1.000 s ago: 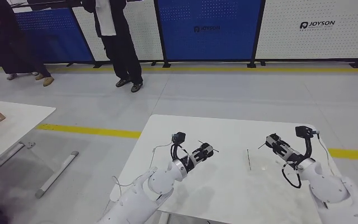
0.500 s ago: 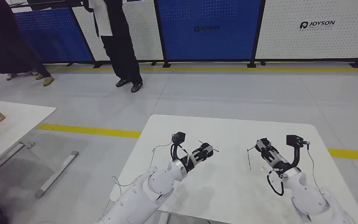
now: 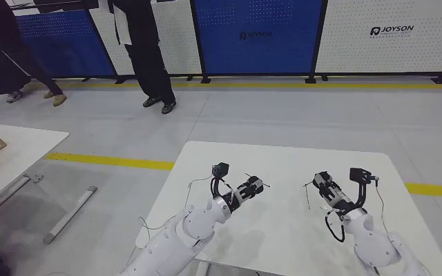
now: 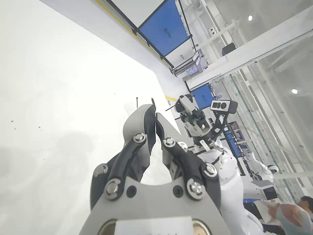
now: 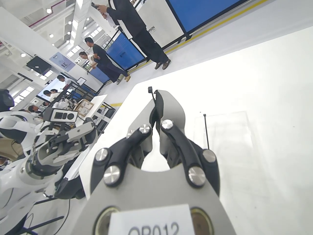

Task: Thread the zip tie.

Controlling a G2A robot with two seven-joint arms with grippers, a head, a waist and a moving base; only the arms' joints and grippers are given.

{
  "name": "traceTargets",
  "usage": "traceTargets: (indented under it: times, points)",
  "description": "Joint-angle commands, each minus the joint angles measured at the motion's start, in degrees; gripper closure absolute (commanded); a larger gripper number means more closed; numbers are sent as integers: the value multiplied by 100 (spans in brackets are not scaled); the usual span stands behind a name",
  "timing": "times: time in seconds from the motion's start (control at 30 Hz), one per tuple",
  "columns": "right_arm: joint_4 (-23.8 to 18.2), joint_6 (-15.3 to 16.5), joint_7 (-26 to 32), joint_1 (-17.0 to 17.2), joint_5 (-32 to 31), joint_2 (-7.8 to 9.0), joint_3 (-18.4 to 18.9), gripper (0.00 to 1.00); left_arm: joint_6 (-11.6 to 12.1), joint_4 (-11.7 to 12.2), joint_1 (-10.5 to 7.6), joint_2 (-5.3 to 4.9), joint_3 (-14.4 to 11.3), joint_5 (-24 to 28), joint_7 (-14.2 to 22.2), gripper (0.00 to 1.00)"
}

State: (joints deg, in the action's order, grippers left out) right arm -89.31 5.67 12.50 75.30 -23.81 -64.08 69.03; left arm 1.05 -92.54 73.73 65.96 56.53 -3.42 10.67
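Both grippers are held level well above the white table [image 3: 276, 238], tips pointed toward each other with a gap between them. My left gripper [image 4: 154, 110] has its fingers pinched together on a thin black strip [image 3: 265, 183] that pokes out past the tips. The right gripper [image 5: 155, 97] is clamped on a zip tie [image 5: 150, 90] — the head end sticks up beyond the fingertips. A second zip tie [image 5: 206, 130] lies loose and flat on the table, near the right gripper, between the two arms.
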Motion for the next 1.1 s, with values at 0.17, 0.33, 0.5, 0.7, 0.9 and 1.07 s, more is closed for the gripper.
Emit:
traceTargets:
  times: [0.17,0.33,0.5,0.7,0.9,1.07]
  points:
    - [-182,-286,-513,239,74,-47,22,100,0,0,0,0,0,0,0,100]
    - [-793,-676,-1211,731,-116,-108,-106,100,0,0,0,0,0,0,0,100]
    - [-943,-848,-1609,862,-503,-171,-385,100,0,0,0,0,0,0,0,100]
    - [-943,-848,-1609,862,-503,-171,-385,100,-14,-15,9,7,-44,-108,-22,100]
    - [-943,-848,-1609,862,-503,-171,-385,100,-251,95,-109,107,-263,-217,-453,100]
    - [-943,-848,-1609,862,-503,-171,-385,100,-270,150,-157,134,-326,-237,-519,100]
